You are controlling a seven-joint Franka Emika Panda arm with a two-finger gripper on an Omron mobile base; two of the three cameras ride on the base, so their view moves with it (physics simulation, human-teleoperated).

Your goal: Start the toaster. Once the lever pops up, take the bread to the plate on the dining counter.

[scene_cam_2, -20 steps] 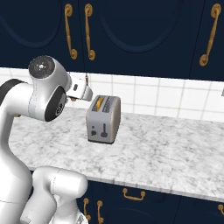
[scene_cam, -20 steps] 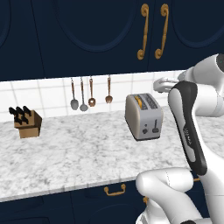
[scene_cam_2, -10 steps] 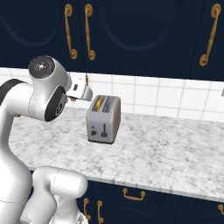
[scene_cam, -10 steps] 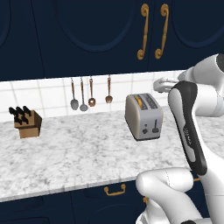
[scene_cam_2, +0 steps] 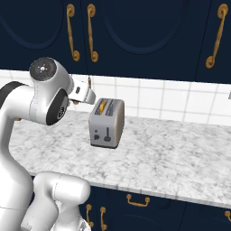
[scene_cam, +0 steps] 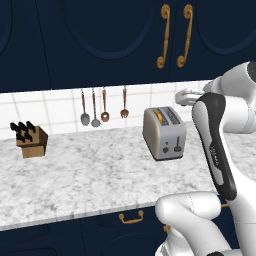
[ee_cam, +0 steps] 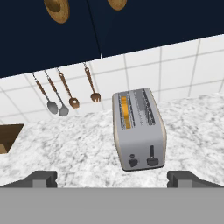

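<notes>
In the left base view, the toaster (scene_cam: 164, 133) stands upright on the marbled desk (scene_cam: 90, 175), near the tiled wall. The bread (scene_cam: 158, 116) shows as an orange strip in one slot. The lever (scene_cam: 177, 146) and a round knob (scene_cam: 165, 149) sit on the end panel facing the robot. A knife block (scene_cam: 31, 140) sits far to the left, and utensils (scene_cam: 102, 107) hang on the wall between the two.

In the right base view, the toaster (scene_cam_2: 106, 122) stands just beyond the arm's wrist, the bread (scene_cam_2: 103, 106) in its left slot and the lever (scene_cam_2: 107, 134) low on the panel.

In the hand view, the end effector (ee_cam: 113, 178) is spread wide, its fingertips (ee_cam: 43, 178) apart from the toaster (ee_cam: 138, 129), which lies centred beyond them. The bread (ee_cam: 125, 113) sits in the left slot; the lever (ee_cam: 152, 156) is beside the knob (ee_cam: 133, 161).
</notes>
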